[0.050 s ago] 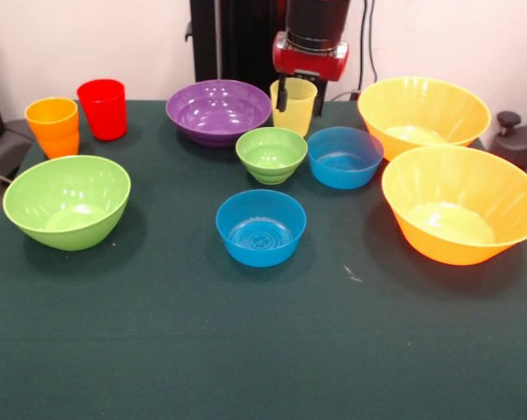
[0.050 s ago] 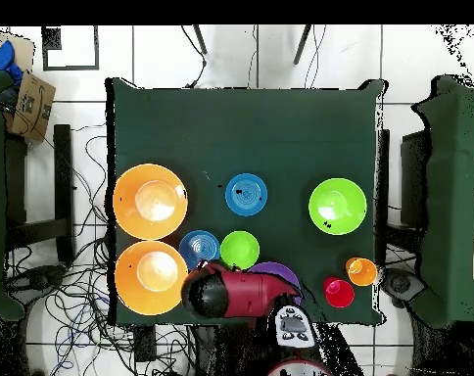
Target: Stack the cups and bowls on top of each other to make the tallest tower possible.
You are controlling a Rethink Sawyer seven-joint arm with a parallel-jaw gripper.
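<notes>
Gripper [image 1: 287, 93] over pale yellow translucent plastic cup [image 1: 295, 112]; both fingers visible at rim, grasp unconfirmed. Risk: cup tips against purple plastic bowl [image 1: 218, 110].

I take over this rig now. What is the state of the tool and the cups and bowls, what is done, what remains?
Tool: at the pale yellow cup, both fingers at its rim; whether it grips cannot be told.
The cup stands upright on the table between the purple bowl and the far orange bowl.
Orange cup and red cup stand together at one far corner.
All bowls stand apart, upright.
Done: nothing stacked.
Left: the whole tower.
</notes>
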